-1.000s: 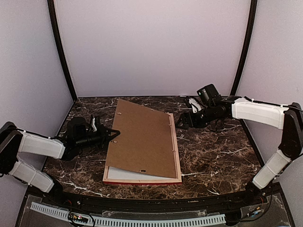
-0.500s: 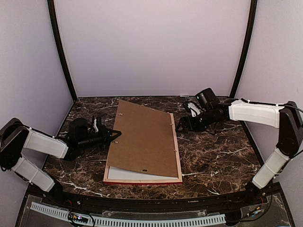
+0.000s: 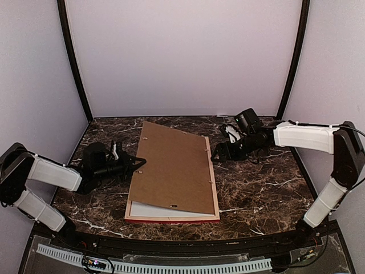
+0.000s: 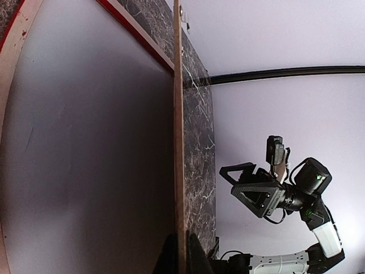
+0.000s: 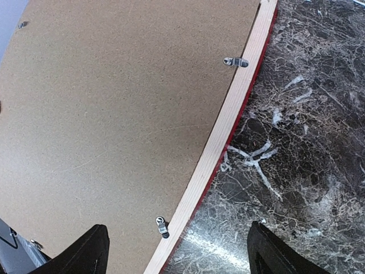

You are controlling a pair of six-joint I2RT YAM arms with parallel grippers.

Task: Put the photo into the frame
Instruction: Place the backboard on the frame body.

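The frame [image 3: 213, 184] lies face down on the table, its pale wood back up and a red edge showing. A brown backing board [image 3: 174, 168] rests over it, its left edge lifted. My left gripper [image 3: 137, 164] is shut on that edge; in the left wrist view its fingertips [image 4: 181, 235] pinch the thin board [image 4: 178, 114]. Under the board lies a white sheet [image 3: 149, 210]; I cannot tell if it is the photo. My right gripper [image 3: 219, 153] is open and holds nothing. In the right wrist view it [image 5: 177, 224] hovers over the frame's right rail [image 5: 219, 142].
Small metal clips [image 5: 236, 61] [image 5: 163, 226] sit along the rail beside the board [image 5: 114, 103]. Dark marble table [image 3: 262, 182] stretches right of the frame. Purple walls and black corner posts [image 3: 74, 63] close in the back and sides.
My right gripper has moved a little down. The left gripper and the lifted board have barely shifted.
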